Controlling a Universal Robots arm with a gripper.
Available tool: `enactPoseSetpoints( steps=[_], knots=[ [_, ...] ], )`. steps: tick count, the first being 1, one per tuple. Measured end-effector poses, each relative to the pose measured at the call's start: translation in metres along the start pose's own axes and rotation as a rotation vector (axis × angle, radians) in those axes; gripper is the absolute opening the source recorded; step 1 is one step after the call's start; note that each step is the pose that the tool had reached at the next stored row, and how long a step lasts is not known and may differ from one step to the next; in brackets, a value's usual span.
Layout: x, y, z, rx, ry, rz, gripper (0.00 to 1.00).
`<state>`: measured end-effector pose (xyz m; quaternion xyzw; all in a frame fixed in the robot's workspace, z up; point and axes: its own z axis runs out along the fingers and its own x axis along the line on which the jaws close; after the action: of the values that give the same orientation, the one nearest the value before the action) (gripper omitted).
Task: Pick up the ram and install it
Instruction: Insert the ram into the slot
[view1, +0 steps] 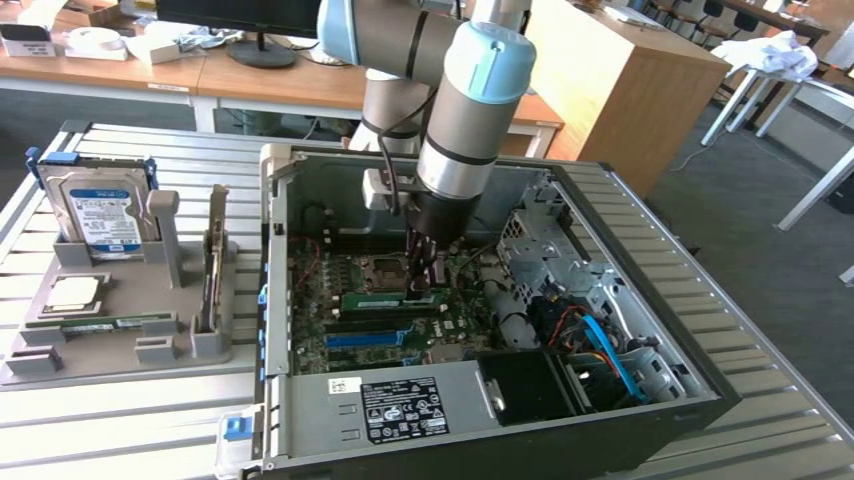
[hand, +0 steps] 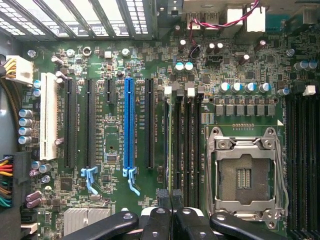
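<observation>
Though plainly drawn shut at the claw (hand: 171, 196) over one end of the ram (view1: 394, 298), cannot tell whether pinching its top edge or pressing on it. Stands on edge in a slot between the chip socket (hand: 243, 175) and the blue slot (hand: 129, 125), probably set upright for seating by a straight downward push. Wrist view for the line-up along the slots beside that socket; exterior view for the green face and, well apart from the socket, a spare stick (view1: 118, 322) in a grey rack (view1: 100, 348).
</observation>
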<state>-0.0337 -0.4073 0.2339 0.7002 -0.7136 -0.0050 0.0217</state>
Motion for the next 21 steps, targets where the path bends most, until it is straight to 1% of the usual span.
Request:
enactPoseSetpoints(
  steps=[21],
  knots=[
    [-0.0001,-0.0007,0.0008,0.0000,-0.0001,0.000,0.11]
  ],
)
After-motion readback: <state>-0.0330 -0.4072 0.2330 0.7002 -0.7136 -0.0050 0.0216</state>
